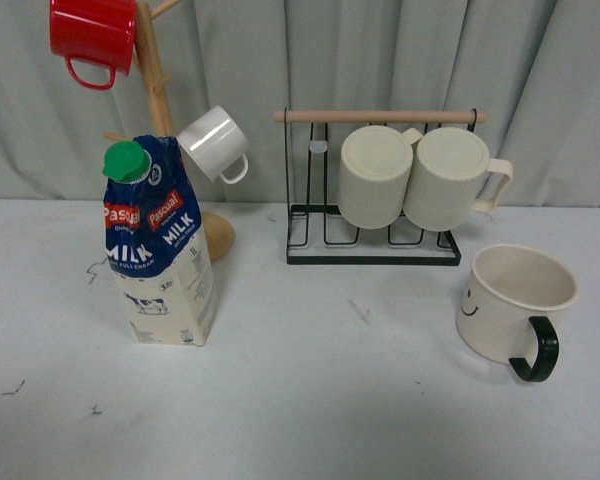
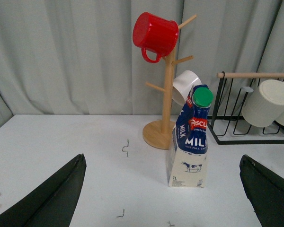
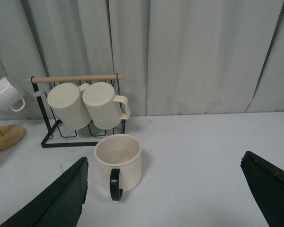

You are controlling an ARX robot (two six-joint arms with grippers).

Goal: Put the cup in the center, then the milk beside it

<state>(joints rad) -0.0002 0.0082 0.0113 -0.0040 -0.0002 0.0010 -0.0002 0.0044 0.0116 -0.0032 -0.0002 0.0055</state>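
- White table [image 1: 300, 400]: the surface on which all items are set.
- Wooden mug tree [image 1: 158, 90]: placed far left, upright.
- Black wire rack with a wooden bar [image 1: 380, 258]: placed far, right of centre.
- Tall blue-and-cream milk carton with a green cap [image 1: 165, 260]: stood upright at the left, just in front of the tree's base.
- Wide cream mug with a black handle and smiley face [image 1: 515, 300]: stood upright at the near right, handle turned toward the near side.
- Two ribbed cream mugs [image 1: 375, 175]: hung on the rack.
- Red mug [image 1: 92, 30]: hung at the top of the tree.
- Small white mug [image 1: 212, 142]: hung lower on the tree.

Task status: nothing is judged done. The mug is yet to be brought to the centre, and the carton is yet to be set beside it.

Left gripper [image 2: 162, 161]: spread wide, nothing held or touched, faced toward the carton.
Right gripper [image 3: 164, 158]: spread wide, nothing held or touched, faced toward the smiley mug.
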